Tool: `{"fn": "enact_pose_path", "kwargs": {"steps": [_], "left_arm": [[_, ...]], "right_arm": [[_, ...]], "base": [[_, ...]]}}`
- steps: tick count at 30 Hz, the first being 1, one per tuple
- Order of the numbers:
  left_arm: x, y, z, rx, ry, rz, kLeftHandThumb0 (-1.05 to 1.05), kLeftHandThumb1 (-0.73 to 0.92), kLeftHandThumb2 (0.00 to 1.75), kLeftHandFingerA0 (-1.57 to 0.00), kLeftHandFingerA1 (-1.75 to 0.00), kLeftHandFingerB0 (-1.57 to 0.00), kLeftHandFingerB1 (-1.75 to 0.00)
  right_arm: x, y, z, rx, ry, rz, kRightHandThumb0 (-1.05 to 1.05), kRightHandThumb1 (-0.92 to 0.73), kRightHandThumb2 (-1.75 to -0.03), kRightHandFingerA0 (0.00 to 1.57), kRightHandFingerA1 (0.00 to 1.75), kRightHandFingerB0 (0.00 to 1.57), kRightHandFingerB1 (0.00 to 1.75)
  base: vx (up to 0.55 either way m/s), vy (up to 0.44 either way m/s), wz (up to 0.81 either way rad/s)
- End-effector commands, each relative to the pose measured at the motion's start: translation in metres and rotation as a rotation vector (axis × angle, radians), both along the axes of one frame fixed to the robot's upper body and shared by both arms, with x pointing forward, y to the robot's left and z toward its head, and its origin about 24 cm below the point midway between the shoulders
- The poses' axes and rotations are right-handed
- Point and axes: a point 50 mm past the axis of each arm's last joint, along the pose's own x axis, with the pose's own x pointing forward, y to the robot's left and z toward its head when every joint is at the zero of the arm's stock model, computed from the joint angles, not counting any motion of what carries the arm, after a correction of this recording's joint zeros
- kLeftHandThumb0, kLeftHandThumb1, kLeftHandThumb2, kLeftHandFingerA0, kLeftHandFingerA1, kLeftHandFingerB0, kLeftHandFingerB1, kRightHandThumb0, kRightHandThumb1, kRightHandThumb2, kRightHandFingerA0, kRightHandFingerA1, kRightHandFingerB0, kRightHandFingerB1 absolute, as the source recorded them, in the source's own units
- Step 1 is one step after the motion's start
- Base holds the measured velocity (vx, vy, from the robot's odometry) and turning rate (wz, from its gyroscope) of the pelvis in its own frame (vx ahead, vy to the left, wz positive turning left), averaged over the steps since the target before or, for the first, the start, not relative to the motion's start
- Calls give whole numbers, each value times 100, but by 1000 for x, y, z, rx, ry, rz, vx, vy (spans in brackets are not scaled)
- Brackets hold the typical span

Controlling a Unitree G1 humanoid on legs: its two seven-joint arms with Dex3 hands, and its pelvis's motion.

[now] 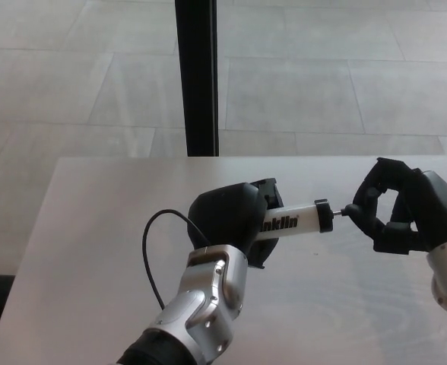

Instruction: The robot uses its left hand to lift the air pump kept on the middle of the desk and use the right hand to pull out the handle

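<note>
My left hand (227, 217) is shut on the air pump (296, 220), a white barrel with black lettering and a black end cap, held level above the desk (94, 228). A thin black cable (149, 243) loops from my left hand back to my left forearm. My right hand (398, 213) is at the pump's right end, its fingers closed around the black handle. A short bit of thin rod (340, 212) shows between the end cap and the handle. Most of the handle is hidden inside my right hand.
The grey desk fills the lower half of the head view; its far edge runs just below a black vertical post (197, 76). Pale floor tiles lie beyond. My silver left forearm (201, 304) covers the desk's near middle.
</note>
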Motion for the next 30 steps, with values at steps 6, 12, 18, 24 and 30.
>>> {"fn": "enact_pose_path", "kwargs": {"steps": [6, 12, 18, 24, 30], "left_arm": [[6, 32, 0, 44, -13, 49, -20, 58, 109, -88, -175, -72, -155], [7, 52, 0, 35, -36, 67, -17, 60, 97, -84, -175, -69, -154], [6, 63, 0, 51, -68, 78, -16, 56, 99, -86, -175, -72, -153], [3, 74, -5, 47, -42, 103, -24, 62, 80, -92, -175, -86, -110], [0, 75, -11, 58, -30, 107, -22, 58, 78, -95, -146, -78, -61]], "right_arm": [[-4, -28, 7, -7, -18, -64, -23, -54, -94, 87, 175, 70, 170], [-6, -44, 11, -27, -21, -100, -22, -53, -97, 87, 175, 75, 159], [-9, -54, 11, -23, -13, -120, -22, -55, -87, 87, 175, 72, 163], [-12, -60, 8, -10, -4, -129, -23, -58, -79, 87, 175, 72, 163], [-12, -58, 7, 16, -14, -130, -22, -58, -77, 86, 175, 71, 162]], "base": [[0, 0, 0], [0, 0, 0], [0, 0, 0], [0, 0, 0], [0, 0, 0]]}}
